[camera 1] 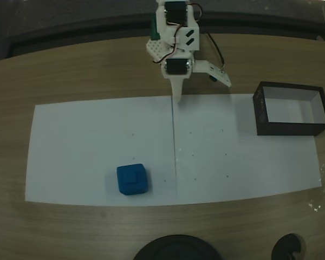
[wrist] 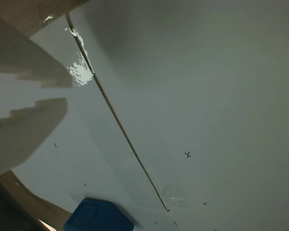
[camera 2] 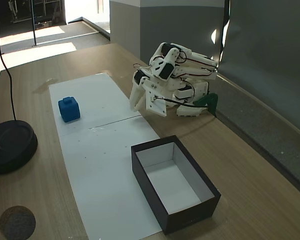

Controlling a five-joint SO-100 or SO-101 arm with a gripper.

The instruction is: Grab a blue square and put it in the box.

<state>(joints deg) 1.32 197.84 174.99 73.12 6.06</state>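
The blue square [camera 1: 132, 179] is sitting at lower centre-left of a fixed view, a small bright-blue cube with rounded edges and a raised square stud showing on its upper face. In another fixed view it [camera 2: 69, 109] is resting at upper left, and in the wrist view only its top corner [wrist: 98, 216] is entering at the bottom edge. It is lying on the left-hand sheet of white paper [camera 1: 81, 146], well apart from everything else.

The box [camera 1: 290, 108] is standing at the right of the frame, open-topped, with black walls and a white inside bottom; nothing is lying inside it [camera 2: 175, 182]. It is sitting partly on the right-hand end of the paper.

The gripper [camera 1: 177, 97] is pointing down near the seam [camera 1: 173, 146] between the two sheets, at upper centre, folded low against the white arm [camera 2: 172, 80]. Its two pale fingers [wrist: 24, 127] are showing at the left of the wrist view, closed, and nothing is held; they are far from the cube.

The surface is a wood-grain table [camera 1: 70, 70] with the paper taped across it, small crosses [wrist: 187, 154] marked on the sheets. A round black base [camera 2: 10, 145] is standing at the table's left edge in a fixed view. Behind the arm a grey wall [camera 2: 270, 55] is rising, and sunlight is falling on the floor at upper left.
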